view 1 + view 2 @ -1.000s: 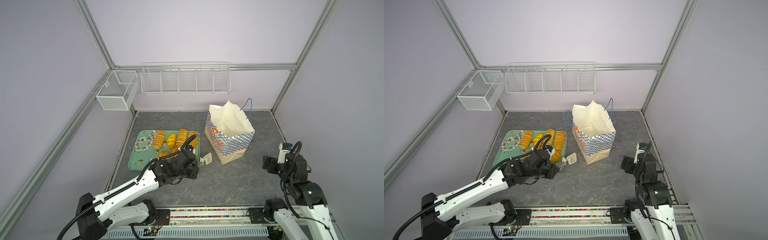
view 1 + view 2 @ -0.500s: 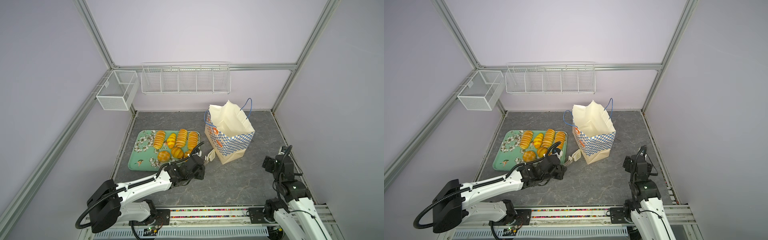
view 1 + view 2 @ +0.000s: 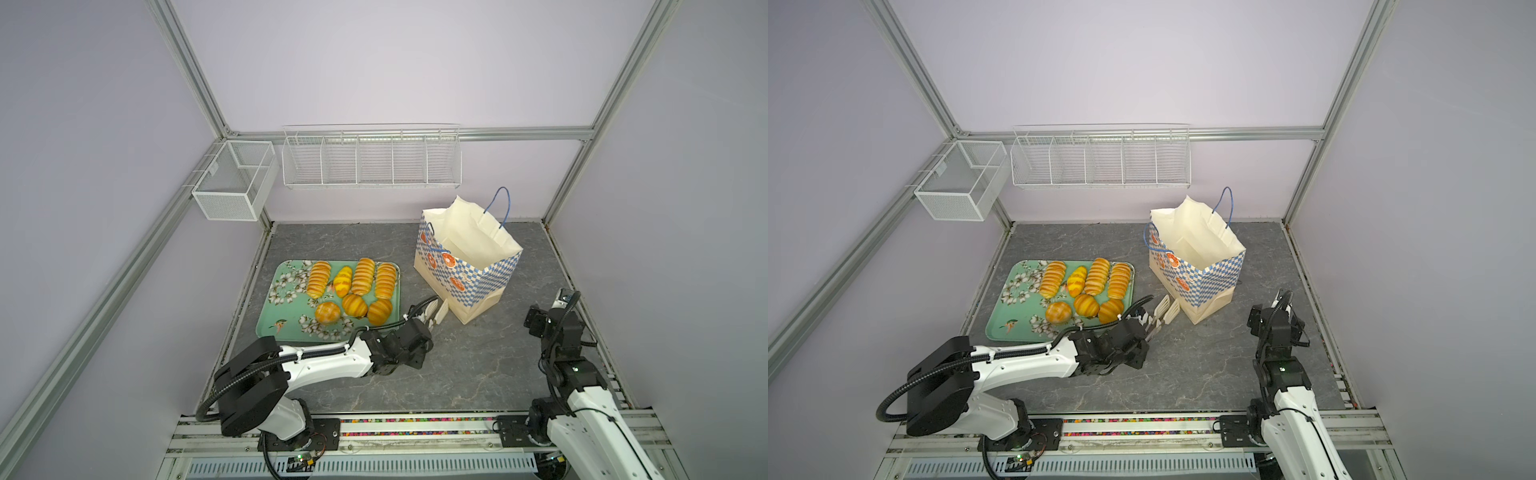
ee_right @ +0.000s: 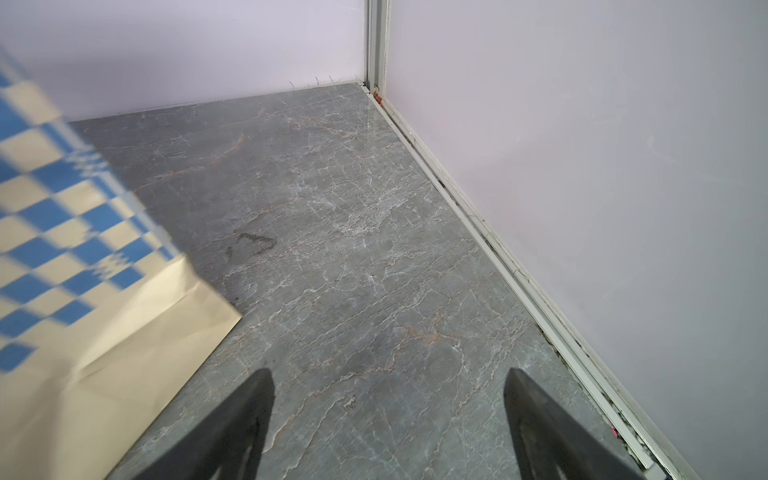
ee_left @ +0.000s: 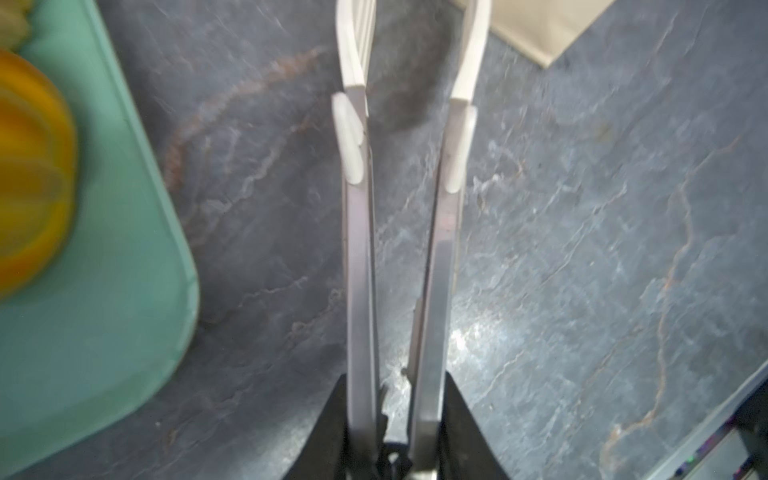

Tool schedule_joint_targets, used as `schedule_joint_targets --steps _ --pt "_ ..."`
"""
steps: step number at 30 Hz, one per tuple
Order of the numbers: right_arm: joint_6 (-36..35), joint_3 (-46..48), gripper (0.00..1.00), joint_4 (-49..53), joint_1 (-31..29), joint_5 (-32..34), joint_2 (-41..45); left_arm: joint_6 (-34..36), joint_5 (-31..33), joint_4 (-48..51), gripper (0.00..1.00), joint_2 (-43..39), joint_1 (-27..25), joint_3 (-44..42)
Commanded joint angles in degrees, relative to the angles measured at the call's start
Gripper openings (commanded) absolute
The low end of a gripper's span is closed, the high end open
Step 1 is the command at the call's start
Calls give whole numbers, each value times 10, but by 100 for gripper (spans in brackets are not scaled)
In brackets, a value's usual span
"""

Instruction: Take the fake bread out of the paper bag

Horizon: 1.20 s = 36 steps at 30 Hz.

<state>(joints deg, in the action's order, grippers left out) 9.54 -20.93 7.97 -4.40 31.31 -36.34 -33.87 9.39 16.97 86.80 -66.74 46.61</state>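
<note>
Several glossy orange fake breads (image 3: 358, 277) (image 3: 1096, 277) lie on the green flowered tray (image 3: 286, 309); one shows blurred in the left wrist view (image 5: 29, 174). The paper bag (image 3: 469, 266) (image 3: 1200, 266) stands upright and open to the tray's right; its inside is hidden. My left gripper (image 3: 419, 329) (image 5: 395, 415) is shut on metal tongs (image 3: 437, 309) (image 5: 361, 249). Their white tips stand slightly apart with nothing between them, low between the tray and the bag's base (image 5: 540, 29). My right gripper (image 3: 1283, 300) (image 4: 388, 374) is open and empty, right of the bag (image 4: 83, 291).
A white mesh box (image 3: 235, 180) hangs on the left wall and a long wire shelf (image 3: 372, 156) on the back wall. The side wall's rail (image 4: 478, 216) runs close beside the right gripper. The tray's rim (image 5: 166, 208) lies just beside the tongs.
The left arm has drawn away from the tray, shifting right with the tongs, whose tips have parted a little. The right arm has sunk and moved forward slightly.
</note>
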Motion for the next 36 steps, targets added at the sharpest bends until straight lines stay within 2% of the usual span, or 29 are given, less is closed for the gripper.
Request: schedule_joint_targets --steps 1,4,7,17,20,22,25,27,31,35,36 --pt "-17 6 89 -44 6 -19 -4 7 -14 23 32 6 -4 3" --pt "-19 11 89 -56 11 -29 0 6 -13 29 35 7 -7 2" --pt "-18 13 89 -64 17 -30 -2 6 -13 33 42 -3 -8 0" --pt "-13 12 89 -85 39 -46 -19 10 12 66 47 -55 -9 -7" --pt "-13 16 89 -105 45 -51 -24 20 39 105 47 -90 -9 6" --pt "-8 19 89 -126 51 -55 -29 15 80 150 47 -115 -9 28" --pt "3 21 89 -150 60 -66 -47 58 140 194 50 -150 3 59" --pt "4 22 89 -166 63 -68 -62 87 147 213 51 -169 34 77" --pt "1 22 89 -199 71 -90 -95 137 137 227 53 -214 134 103" --pt "0 36 89 -265 77 -118 -139 192 82 179 58 -260 254 118" --pt "0 40 89 -283 77 -123 -152 198 70 168 62 -268 283 122"
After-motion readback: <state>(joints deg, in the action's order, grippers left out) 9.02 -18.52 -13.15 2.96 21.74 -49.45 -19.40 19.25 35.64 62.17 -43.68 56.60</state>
